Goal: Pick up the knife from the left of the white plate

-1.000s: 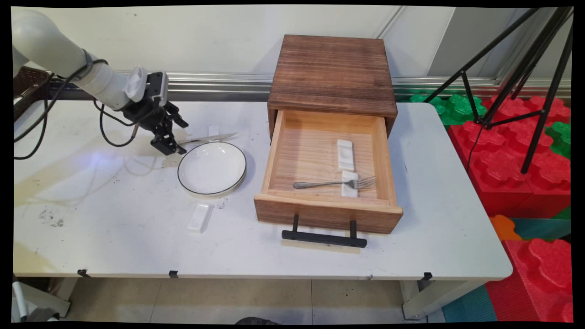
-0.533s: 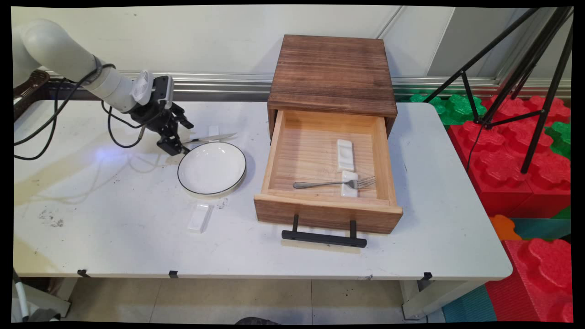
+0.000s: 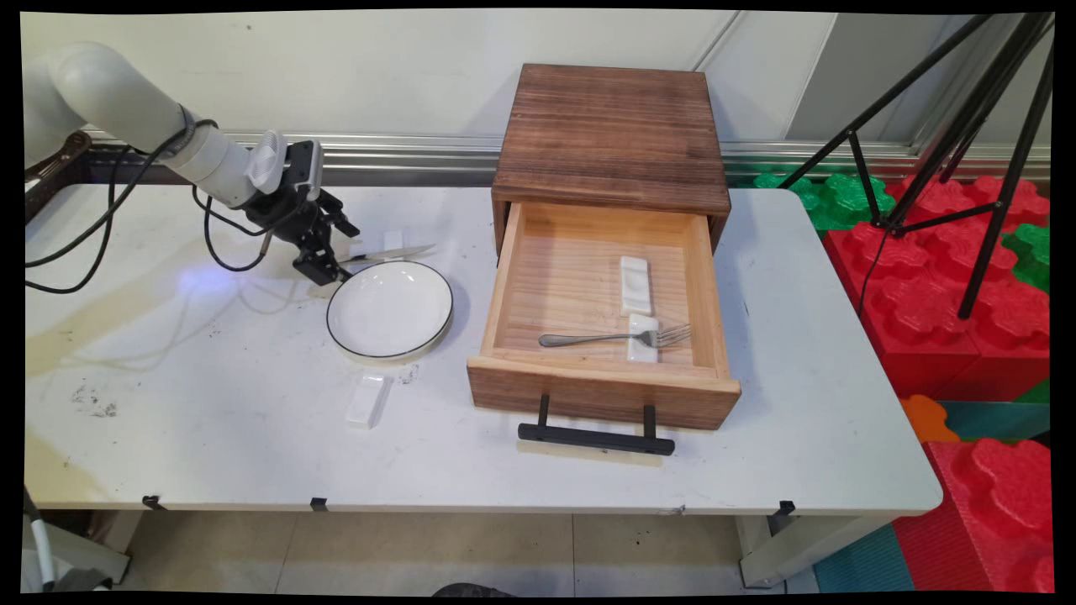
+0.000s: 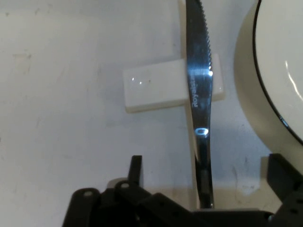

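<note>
with my gripper [image 4: 203, 189] jaws spread, gripping nothing, the serrated knife [image 4: 199, 94] lies between them, seemingly propped on its white rest [image 4: 151, 87].

Between the matt black claw's [image 4: 206, 189] fingers, a polished, serrated metal knife [image 4: 198, 94] crosses a glossy white rest [image 4: 156, 85]; the bench [image 4: 57, 94] looks matt, scuffed.

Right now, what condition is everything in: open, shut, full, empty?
Drawer: pulled open, holding a fork and two white rests.
Plate: empty, upright on the table.
Knife: lying flat across a white rest.
Pincer: open, straddling the knife's handle end.
</note>
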You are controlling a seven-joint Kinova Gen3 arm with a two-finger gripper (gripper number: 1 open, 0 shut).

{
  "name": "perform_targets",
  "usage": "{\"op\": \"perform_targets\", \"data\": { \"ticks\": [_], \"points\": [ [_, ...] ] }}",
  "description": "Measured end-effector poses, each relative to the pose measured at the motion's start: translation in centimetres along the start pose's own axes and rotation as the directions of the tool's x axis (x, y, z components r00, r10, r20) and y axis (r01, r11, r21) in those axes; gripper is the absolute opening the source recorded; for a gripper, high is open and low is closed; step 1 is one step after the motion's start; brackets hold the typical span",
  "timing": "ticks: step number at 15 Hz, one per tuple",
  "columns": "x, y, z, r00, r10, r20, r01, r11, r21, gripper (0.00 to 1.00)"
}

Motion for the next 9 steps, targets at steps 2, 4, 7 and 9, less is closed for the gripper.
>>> {"op": "perform_targets", "data": {
  "ticks": [2,4,7,9],
  "points": [
    [-0.20,-0.09,0.11,1.000,-0.001,0.003,0.001,1.000,-0.002,1.00],
    [-0.38,-0.16,0.20,1.000,-0.003,0.005,0.003,1.000,-0.004,0.00],
    [-0.71,-0.19,0.26,1.000,-0.006,0.010,0.006,1.000,-0.007,0.00],
    [-0.93,-0.25,0.27,1.000,-0.007,0.014,0.007,1.000,-0.008,0.00]
  ]
}}
